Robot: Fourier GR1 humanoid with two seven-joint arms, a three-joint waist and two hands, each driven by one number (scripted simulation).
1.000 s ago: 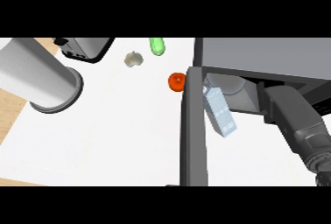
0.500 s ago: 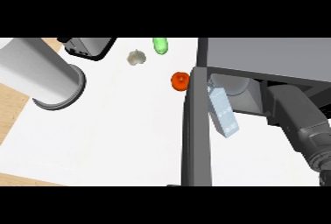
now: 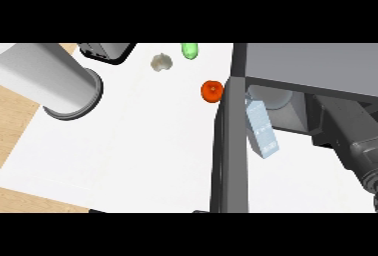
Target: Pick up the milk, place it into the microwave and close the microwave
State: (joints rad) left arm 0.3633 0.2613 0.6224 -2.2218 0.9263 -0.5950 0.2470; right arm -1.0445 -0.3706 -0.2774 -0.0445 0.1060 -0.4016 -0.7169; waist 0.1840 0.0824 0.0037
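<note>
Tilting milk carton (image 3: 262,132) at open microwave (image 3: 310,65) mouth; right hand's grip hidden, cannot tell.

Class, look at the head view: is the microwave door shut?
No. The dark grey microwave door stands open, with the pale blue milk carton visible beside it.

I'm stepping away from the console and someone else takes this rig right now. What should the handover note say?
Left hand: out of view.
Right hand: hidden; its forearm reaches into the microwave, so its state cannot be told.
Milk carton: tilted, at the microwave's opening, beside the open door. Whether it is still held or resting on the floor of the oven cannot be told.
Done: milk picked up and brought to the microwave.
Left: confirm the carton is set down, withdraw the right arm, close the door.
</note>
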